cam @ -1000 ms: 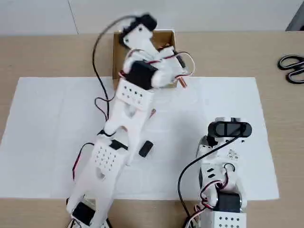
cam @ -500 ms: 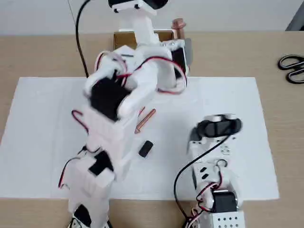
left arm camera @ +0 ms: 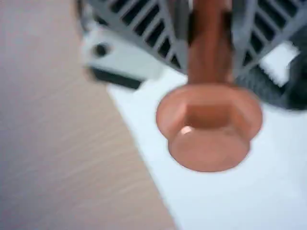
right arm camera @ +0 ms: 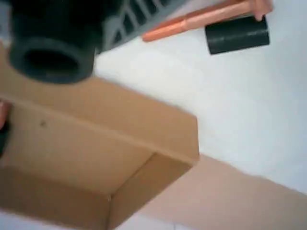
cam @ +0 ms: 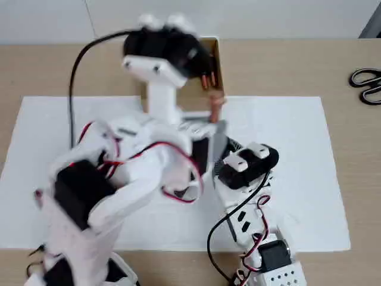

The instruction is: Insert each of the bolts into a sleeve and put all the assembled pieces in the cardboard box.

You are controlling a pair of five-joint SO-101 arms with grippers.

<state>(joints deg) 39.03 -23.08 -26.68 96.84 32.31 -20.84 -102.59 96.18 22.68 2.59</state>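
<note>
My left gripper [cam: 216, 122] is shut on a copper bolt [cam: 215, 109] above the white paper, just in front of the cardboard box [cam: 213, 45]. In the left wrist view the bolt [left arm camera: 208, 127] sits between the grey lattice fingers [left arm camera: 144, 28], head toward the camera. My right gripper [cam: 229, 167] stands close beside it, to its near right, shut on a black sleeve [right arm camera: 48, 52] whose open end faces the camera. A second bolt [right arm camera: 201, 18] and a second black sleeve [right arm camera: 237, 33] lie together on the paper. The box [right arm camera: 120, 139] shows its inner walls.
A white paper sheet [cam: 286, 125] covers the middle of the wooden table [cam: 286, 65]. Black scissors [cam: 366, 83] lie at the far right edge. The left arm's body [cam: 119, 179] hides much of the paper's left half.
The left arm has drawn back from over the box toward the paper's middle, still holding the bolt. The right arm has shifted left toward it.
</note>
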